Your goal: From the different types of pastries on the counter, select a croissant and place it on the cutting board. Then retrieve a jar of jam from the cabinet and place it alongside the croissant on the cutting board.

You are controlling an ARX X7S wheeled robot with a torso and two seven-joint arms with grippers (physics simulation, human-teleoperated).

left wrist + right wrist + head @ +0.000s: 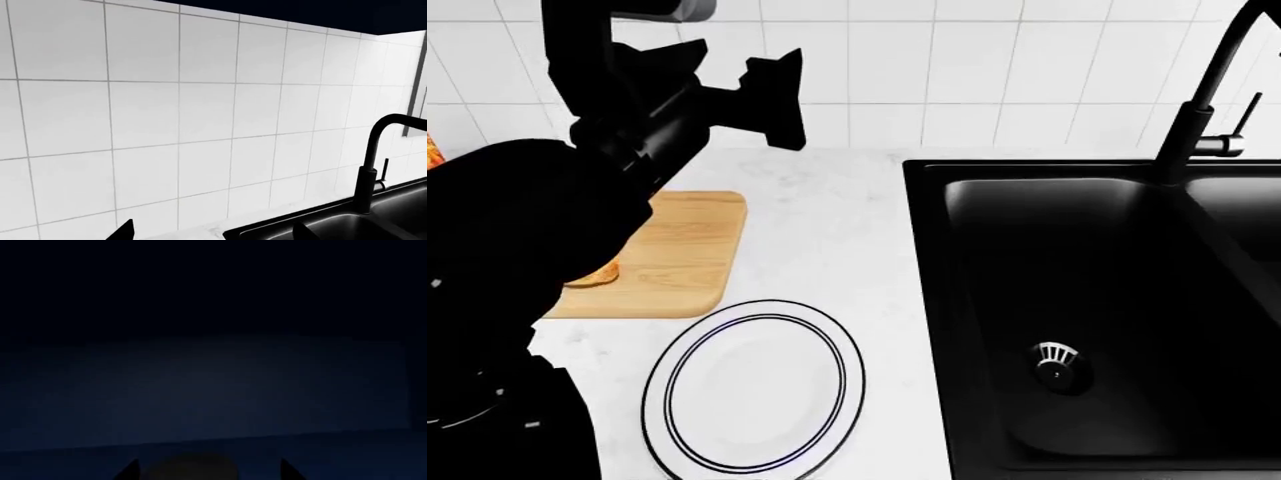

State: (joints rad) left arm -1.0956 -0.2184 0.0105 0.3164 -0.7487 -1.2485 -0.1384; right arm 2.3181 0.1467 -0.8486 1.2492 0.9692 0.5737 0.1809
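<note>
In the left wrist view, a wall of white square tiles (200, 115) is seen. A tall black bent tap (373, 165) and a black sink (347, 227) are at 4 o'clock. The two dark fingertips (127, 231) of the left gripper (212, 233) are set wide apart, with nothing between them.

In the head view, the left gripper (777, 100) is raised at 11 o'clock above the white marble counter (827, 230). The light wooden square cutting board (681, 260) is at 9 o'clock, and a small golden-brown croissant (598, 274) is seen on it, mostly hidden by the arm. A round white plate with dark rim lines (754, 390) is placed just beside the board, at 7 o'clock.

The right wrist view is almost all dark. The right gripper (210, 471) is seen only as two faint tips. Whether anything is held cannot be told.
</note>
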